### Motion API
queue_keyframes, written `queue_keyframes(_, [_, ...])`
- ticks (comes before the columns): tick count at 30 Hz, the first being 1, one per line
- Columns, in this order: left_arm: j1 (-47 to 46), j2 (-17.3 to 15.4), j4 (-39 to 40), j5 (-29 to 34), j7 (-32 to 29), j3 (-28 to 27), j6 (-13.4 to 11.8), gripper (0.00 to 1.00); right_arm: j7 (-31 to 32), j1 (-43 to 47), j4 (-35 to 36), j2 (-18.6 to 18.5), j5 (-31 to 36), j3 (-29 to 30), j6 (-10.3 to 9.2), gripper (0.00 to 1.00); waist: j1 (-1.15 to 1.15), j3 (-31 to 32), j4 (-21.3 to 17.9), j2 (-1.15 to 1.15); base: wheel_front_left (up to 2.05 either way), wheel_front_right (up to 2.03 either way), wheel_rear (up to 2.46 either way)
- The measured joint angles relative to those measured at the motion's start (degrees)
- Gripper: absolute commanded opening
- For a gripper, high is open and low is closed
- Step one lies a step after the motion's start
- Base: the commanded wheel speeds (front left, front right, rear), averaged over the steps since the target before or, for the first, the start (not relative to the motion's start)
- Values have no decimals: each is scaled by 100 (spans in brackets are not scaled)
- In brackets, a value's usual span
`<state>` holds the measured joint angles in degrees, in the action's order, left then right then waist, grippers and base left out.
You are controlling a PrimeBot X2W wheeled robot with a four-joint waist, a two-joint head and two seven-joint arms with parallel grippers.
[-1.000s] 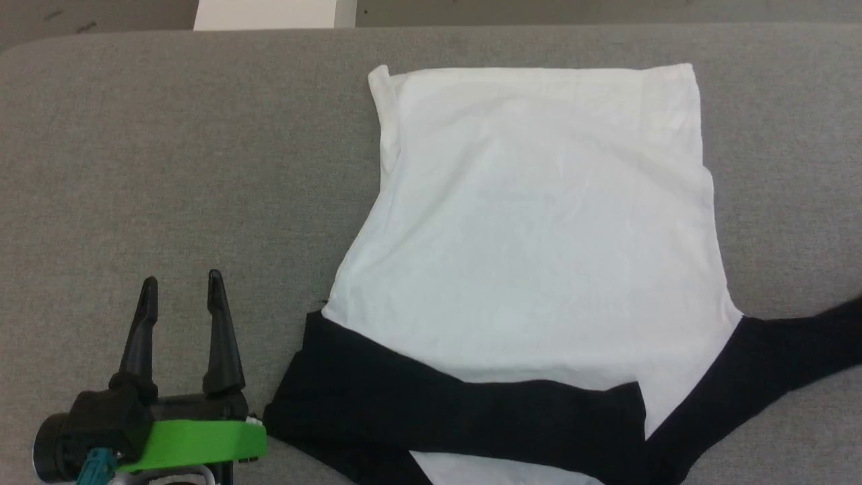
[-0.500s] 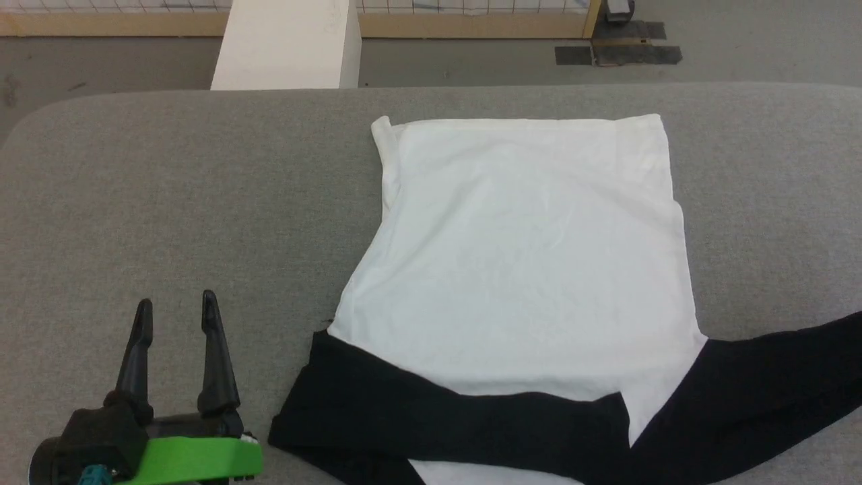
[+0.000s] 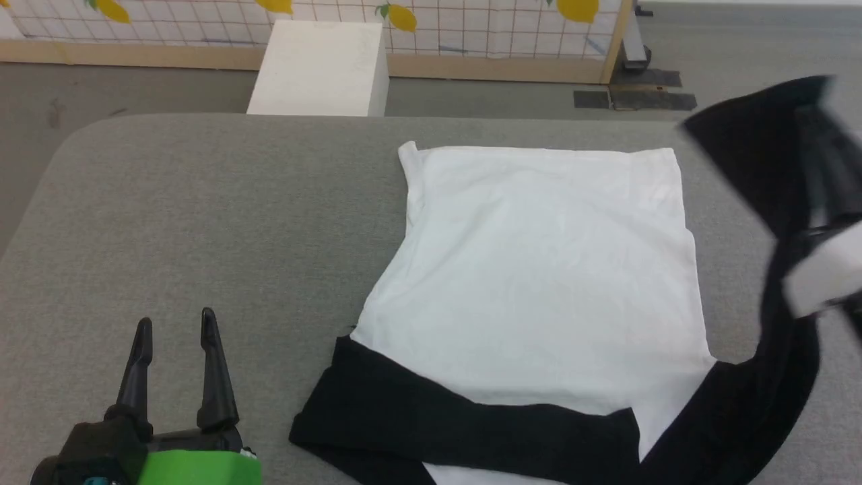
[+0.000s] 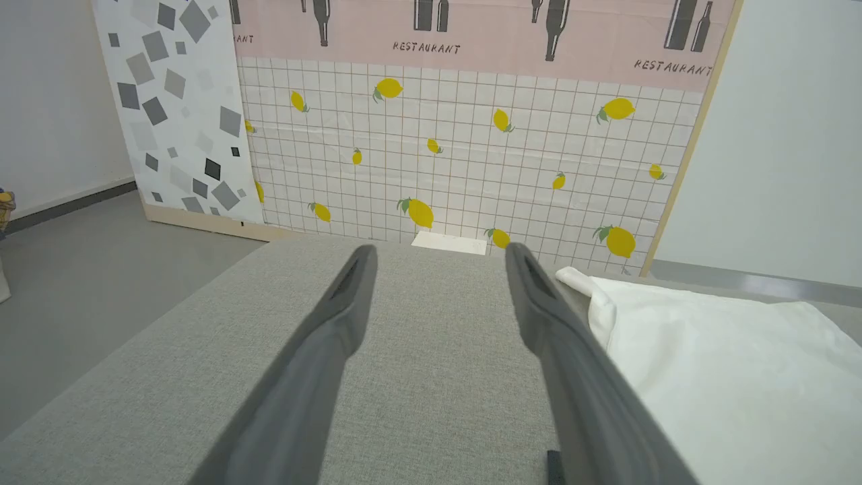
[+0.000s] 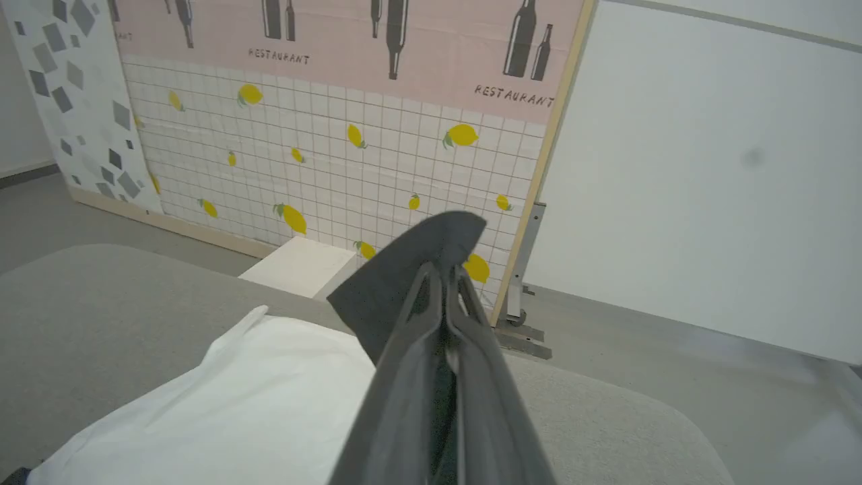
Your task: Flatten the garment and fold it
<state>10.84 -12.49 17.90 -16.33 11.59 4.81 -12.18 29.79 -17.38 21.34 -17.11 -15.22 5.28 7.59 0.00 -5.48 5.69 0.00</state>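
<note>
The garment [image 3: 545, 269] lies on the grey padded table [image 3: 202, 215], right of the middle. Its white body is spread fairly flat, with the straight hem toward the far edge and one hem corner rolled over at the far left. One black sleeve [image 3: 471, 424] is folded across the body close to the near edge, lying flat on the white cloth. The other black sleeve [image 3: 747, 135] rises off the table along the right edge, hanging in a long dark band from the shoulder up to its end, which is in the air.

The right gripper [image 5: 442, 269] is up there with it, raised well above the table's right side. Its two long fingers are pressed together, pinching the end of that sleeve, and a flap of black cloth sticks out past the fingertips. From the head it is a blur, with the pale forearm [image 3: 825, 276] coming in from the right below it.

The left gripper [image 3: 175, 318] is held well above the near left part of the table, well apart from the shirt and with bare grey cloth under it. Its fingers are spread wide with nothing between them, and they point toward the far edge.

Past the far edge, a white box [image 3: 323, 67] stands on the floor against a tiled panel with lemons [image 4: 471, 155].
</note>
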Motion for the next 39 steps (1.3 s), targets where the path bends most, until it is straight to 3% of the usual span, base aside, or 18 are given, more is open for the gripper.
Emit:
queue_keyframes(5, [62,-8,30,-19,-18,12,-7,100,94,-3,34,416,-119,-1196,0,0,0,74,145,0,0,0,0])
queue_keyframes(11, [55,1,24,-34,-16,122,-5,100,-145,-175,-683,795,-257,-2674,-1,0,0,3,313,0,0,0,0])
queue_keyframes(20, [-68,58,-187,-42,-7,325,55,100,-1016,-659,-2713,1245,-255,-3976,-1,0,0,-132,694,0,0,0,0])
queue_keyframes(21, [-69,74,-248,-44,-5,354,59,100,-1133,-661,-3453,1317,-179,-4212,0,0,0,-145,842,0,0,0,0])
queue_keyframes(23, [-70,75,-268,-52,-5,367,67,100,-1174,-665,-3895,1317,-20,-4388,-1,2,0,-149,932,0,0,0,0])
queue_keyframes(24, [-70,77,-269,-58,-5,367,71,100,-1178,-664,-4107,1323,14,-4463,-1,45,0,-152,978,0,0,0,0])
queue_keyframes(25, [-70,78,-272,-57,-3,366,70,100,-1202,-663,-4292,1332,23,-4537,-1,96,0,-155,1019,0,0,0,0])
queue_keyframes(26, [-70,78,-276,-58,12,367,70,100,-1232,-663,-4439,1343,23,-4579,0,100,0,-159,1053,0,0,0,0])
queue_keyframes(32, [-70,89,-263,-58,44,354,45,100,-1651,-697,-4493,1411,-213,-4317,-1,100,0,-212,1012,0,0,0,0])
queue_keyframes(39, [-88,44,-120,-55,42,344,23,100,-1849,-850,-3454,1206,-123,-3126,0,100,1,-209,685,0,0,0,0])
